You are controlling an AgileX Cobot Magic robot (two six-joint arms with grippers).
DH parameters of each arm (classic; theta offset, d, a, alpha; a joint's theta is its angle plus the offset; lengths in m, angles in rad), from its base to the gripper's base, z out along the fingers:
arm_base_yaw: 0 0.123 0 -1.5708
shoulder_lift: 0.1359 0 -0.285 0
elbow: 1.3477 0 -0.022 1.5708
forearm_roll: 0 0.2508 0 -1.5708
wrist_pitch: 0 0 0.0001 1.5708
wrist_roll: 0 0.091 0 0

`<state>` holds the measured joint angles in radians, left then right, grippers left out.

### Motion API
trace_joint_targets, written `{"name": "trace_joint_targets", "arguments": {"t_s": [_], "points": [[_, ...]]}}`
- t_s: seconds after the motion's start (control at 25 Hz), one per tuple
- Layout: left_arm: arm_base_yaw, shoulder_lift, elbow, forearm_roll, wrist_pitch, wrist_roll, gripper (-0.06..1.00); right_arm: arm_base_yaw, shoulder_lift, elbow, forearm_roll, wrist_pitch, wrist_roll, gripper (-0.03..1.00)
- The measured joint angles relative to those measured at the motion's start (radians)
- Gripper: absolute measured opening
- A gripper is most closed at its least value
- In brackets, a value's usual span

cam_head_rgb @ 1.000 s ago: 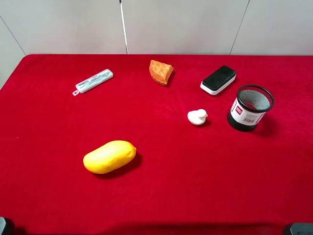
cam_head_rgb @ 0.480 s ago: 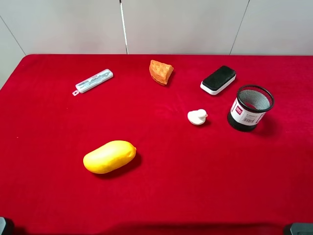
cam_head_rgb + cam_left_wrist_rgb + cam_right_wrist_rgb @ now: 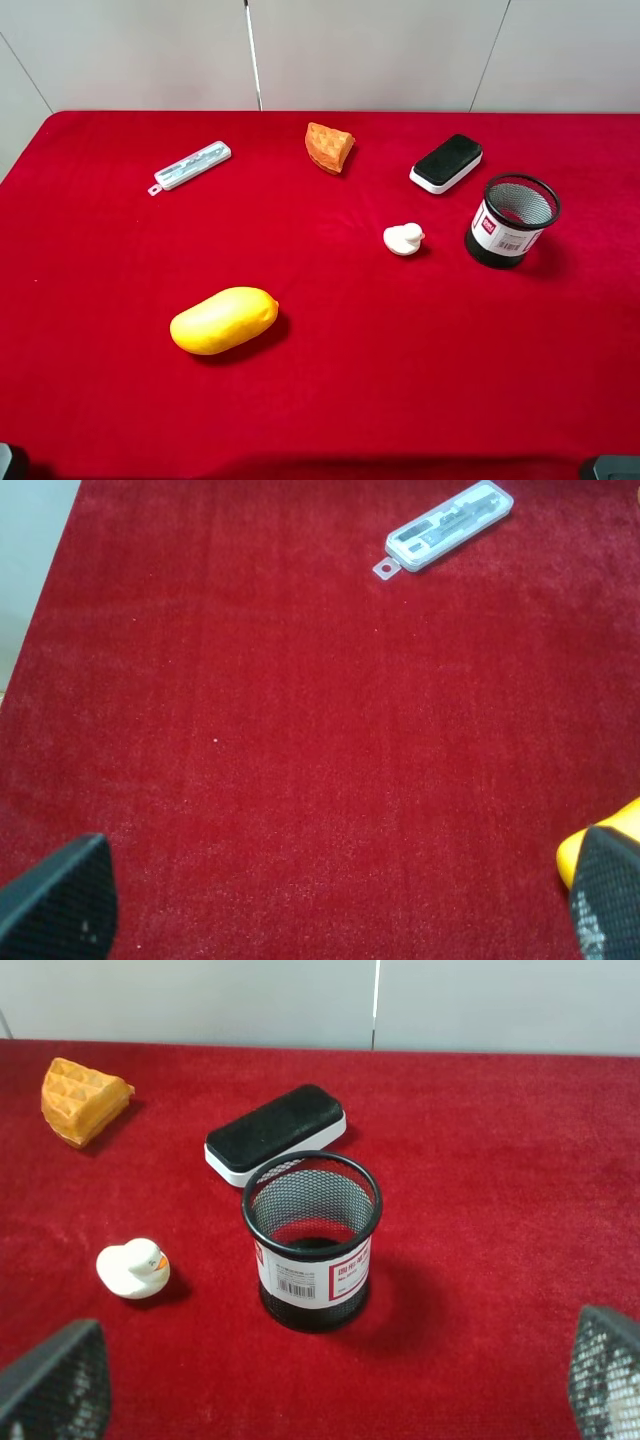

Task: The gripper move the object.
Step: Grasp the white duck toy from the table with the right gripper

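Note:
The tiny white duck [image 3: 403, 239] sits upright on the red cloth right of the middle, just left of the black mesh cup [image 3: 511, 220]. It also shows in the right wrist view [image 3: 132, 1268]. My right gripper [image 3: 330, 1390] is open and empty, well back from the duck, with its fingertips [image 3: 55, 1380] wide apart. My left gripper [image 3: 335, 920] is open and empty over bare cloth, with the yellow mango [image 3: 578, 855] beside one fingertip. In the high view only dark corners of the arms show at the bottom edge.
The yellow mango [image 3: 223, 320] lies front left. An orange waffle wedge [image 3: 328, 147], a black and white eraser [image 3: 446, 163] and a clear plastic case [image 3: 192, 165] lie along the back. The mesh cup [image 3: 312, 1240] stands upright. The red cloth [image 3: 330, 400] ends at a pale wall.

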<state>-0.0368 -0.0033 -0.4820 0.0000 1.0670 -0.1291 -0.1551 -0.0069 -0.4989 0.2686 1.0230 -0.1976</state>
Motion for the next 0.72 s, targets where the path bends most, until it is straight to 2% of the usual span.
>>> {"name": "trace_joint_targets", "arguments": {"t_s": [0.24, 0.72], "points": [[0.0, 0.0, 0.0, 0.0, 0.0, 0.0, 0.89, 0.0, 0.022, -0.004, 0.003, -0.01, 0.045, 0.69], [0.0, 0.0, 0.0, 0.0, 0.0, 0.0, 0.89, 0.0, 0.213, -0.062, 0.034, -0.018, 0.03, 0.69]]}}
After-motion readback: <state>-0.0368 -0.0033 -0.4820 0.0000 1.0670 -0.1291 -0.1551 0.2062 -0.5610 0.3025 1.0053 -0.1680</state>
